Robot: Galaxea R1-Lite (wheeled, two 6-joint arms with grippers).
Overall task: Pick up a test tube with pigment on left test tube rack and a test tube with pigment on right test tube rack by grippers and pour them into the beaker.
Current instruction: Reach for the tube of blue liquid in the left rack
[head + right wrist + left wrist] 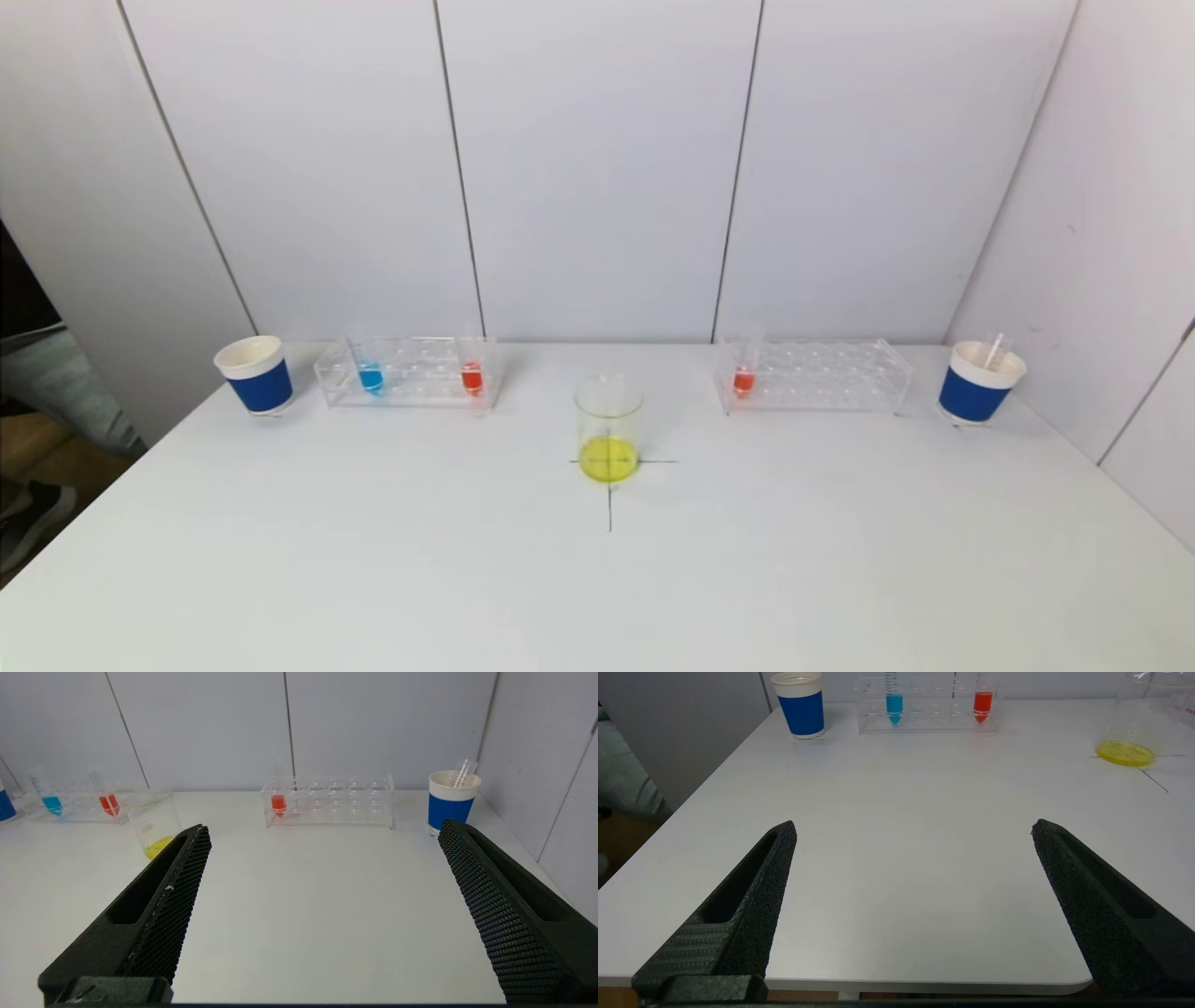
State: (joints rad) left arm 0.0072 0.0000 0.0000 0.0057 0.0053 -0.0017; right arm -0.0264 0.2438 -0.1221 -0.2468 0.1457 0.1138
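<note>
The left clear rack (408, 373) holds a blue-pigment tube (370, 375) and a red-pigment tube (471, 376); they show in the left wrist view too, blue tube (893, 705) and red tube (983, 704). The right clear rack (812, 375) holds one red-pigment tube (743, 378), also in the right wrist view (278, 802). The glass beaker (609, 429) with yellow liquid stands on a cross mark at the centre. My left gripper (913, 828) is open and empty over the near table edge. My right gripper (324, 828) is open and empty, well short of the right rack. Neither arm shows in the head view.
A blue-and-white paper cup (255, 373) stands left of the left rack. Another cup (980, 381) right of the right rack holds an empty tube. Grey wall panels close the back and right side. The white table (597, 579) is bare in front.
</note>
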